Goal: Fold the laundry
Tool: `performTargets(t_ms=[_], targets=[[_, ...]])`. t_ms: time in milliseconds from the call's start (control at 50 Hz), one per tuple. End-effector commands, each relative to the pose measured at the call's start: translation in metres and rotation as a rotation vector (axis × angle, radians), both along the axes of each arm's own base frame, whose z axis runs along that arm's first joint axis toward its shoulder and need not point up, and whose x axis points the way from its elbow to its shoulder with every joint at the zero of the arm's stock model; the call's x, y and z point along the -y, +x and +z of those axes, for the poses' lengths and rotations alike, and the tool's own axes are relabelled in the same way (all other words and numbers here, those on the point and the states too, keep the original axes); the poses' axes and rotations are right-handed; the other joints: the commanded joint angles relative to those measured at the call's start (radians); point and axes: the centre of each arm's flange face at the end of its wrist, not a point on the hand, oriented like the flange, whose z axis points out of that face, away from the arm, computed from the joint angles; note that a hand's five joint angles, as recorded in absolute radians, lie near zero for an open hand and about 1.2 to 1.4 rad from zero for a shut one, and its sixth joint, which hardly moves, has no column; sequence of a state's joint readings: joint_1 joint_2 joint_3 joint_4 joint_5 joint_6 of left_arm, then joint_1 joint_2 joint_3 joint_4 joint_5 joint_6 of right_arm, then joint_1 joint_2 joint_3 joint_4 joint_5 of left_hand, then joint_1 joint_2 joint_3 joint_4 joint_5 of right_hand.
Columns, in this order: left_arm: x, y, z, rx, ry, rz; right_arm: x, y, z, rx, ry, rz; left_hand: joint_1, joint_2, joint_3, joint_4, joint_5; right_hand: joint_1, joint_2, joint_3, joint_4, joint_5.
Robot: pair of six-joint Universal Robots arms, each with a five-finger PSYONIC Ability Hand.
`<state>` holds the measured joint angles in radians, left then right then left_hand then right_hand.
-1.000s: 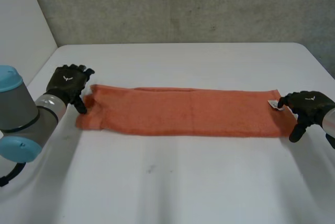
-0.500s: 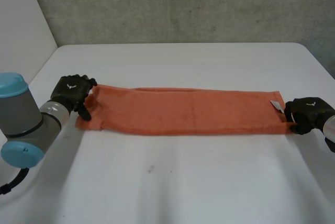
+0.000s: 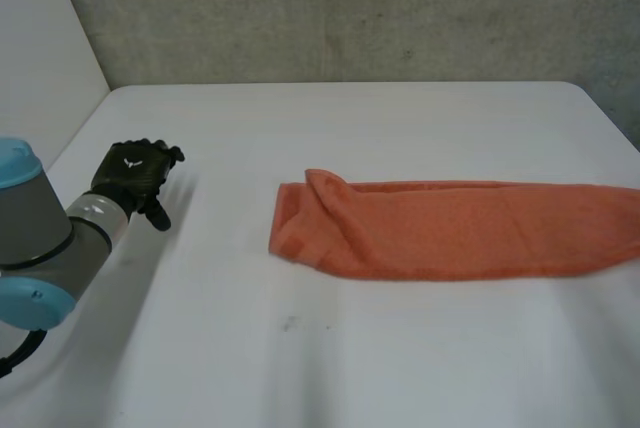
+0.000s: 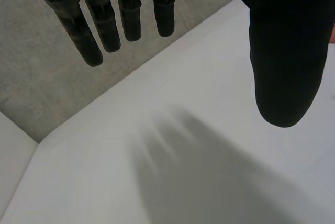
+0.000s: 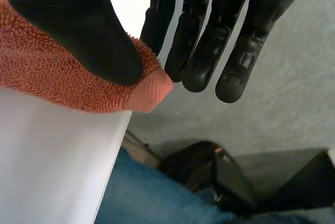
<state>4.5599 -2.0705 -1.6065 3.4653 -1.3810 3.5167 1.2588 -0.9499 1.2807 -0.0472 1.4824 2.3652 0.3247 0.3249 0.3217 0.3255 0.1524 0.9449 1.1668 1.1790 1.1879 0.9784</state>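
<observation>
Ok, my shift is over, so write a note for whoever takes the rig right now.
Left hand: open, empty, over the table on its own side, apart from the orange towel.
Right hand: thumb and fingers pinch the towel's end corner at the table's edge.
Done: towel lies as a long narrow strip, free end rumpled.
Left: flatten that end, probably fold the strip across.

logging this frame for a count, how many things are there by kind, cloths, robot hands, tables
orange towel: 1
black robot hands: 2, the left hand and the right hand
white table: 1
total: 4
</observation>
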Motion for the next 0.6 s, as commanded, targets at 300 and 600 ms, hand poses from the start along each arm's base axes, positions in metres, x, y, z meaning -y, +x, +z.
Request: performTargets(t_ms=[300, 600], targets=[[-0.006, -0.003, 0.006, -0.004, -0.013, -0.01, -0.175, 0.372, 0.02, 0.203, -0.179, 1.163, 0.027, 0.027, 0.03, 0.026, 0.025, 0.451, 0.229, 0.217, 0.208, 0.243], [-0.015, -0.02, 0.02, -0.015, -0.052, -0.062, -0.203, 0.384, -0.023, 0.13, -0.005, 1.086, -0.035, -0.035, -0.032, -0.036, -0.037, -0.77, -0.992, -1.005, -1.013, -0.978]])
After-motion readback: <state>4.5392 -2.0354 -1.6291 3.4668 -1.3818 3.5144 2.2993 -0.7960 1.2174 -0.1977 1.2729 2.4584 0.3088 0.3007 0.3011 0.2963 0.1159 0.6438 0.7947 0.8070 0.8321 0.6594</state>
